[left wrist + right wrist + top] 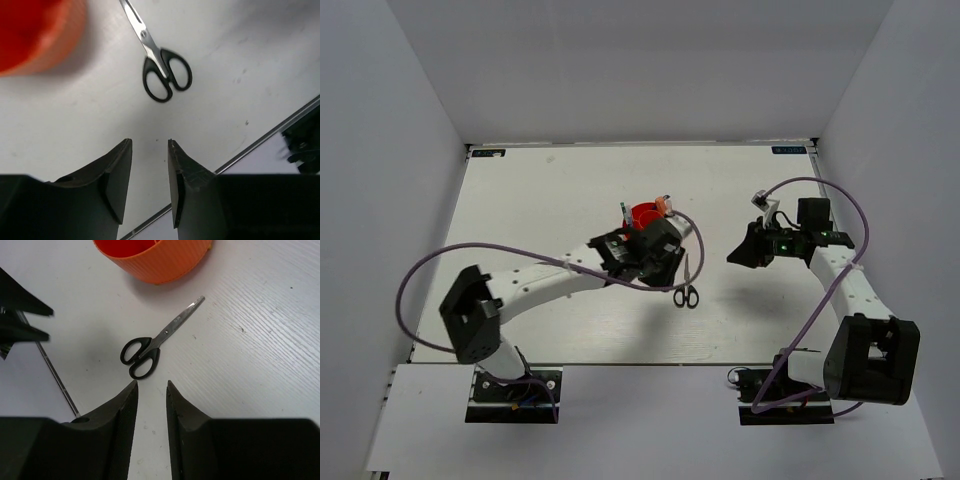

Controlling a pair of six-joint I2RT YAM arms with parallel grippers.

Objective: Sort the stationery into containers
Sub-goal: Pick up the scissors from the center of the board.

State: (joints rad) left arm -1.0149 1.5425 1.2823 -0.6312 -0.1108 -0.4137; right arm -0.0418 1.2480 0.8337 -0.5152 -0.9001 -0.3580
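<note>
Step in hand: we are judging that the scissors [687, 288] are the piece being sorted now, since they are the only stationery we are seeing loose on the desk [550, 200].
Tub: the red-orange tub [645, 215] is sitting on the desk, and the upright items [663, 204] are standing in it. They are too small for us to name with confidence or to assign to a compartment.
Scissors: they are lying flat and closed near the tub, on its right-arm side and apart from its wall. The blade tip is pointing toward the tub and the black handles are pointing away from it.
Left gripper: we are seeing the left gripper [149, 170] hovering just beside the tub, above the desk. Its jaws are parted by a narrow gap and holding nothing, and the scissor handles are lying ahead of its fingertips.
Right gripper: the right gripper [151, 405] is hanging farther from the tub than the scissors are and is facing it. Its jaws are likewise slightly apart and empty, and the handles are lying just beyond its tips.
Next move: we are expecting one gripper to come down over the scissors at the end away from the tub, straddle the handles or shank, and close. Which arm is taking it we cannot tell.
Caution: we are noting that both arms are aiming at the same spot beside the tub, and that flat scissors are offering little height to pinch.
</note>
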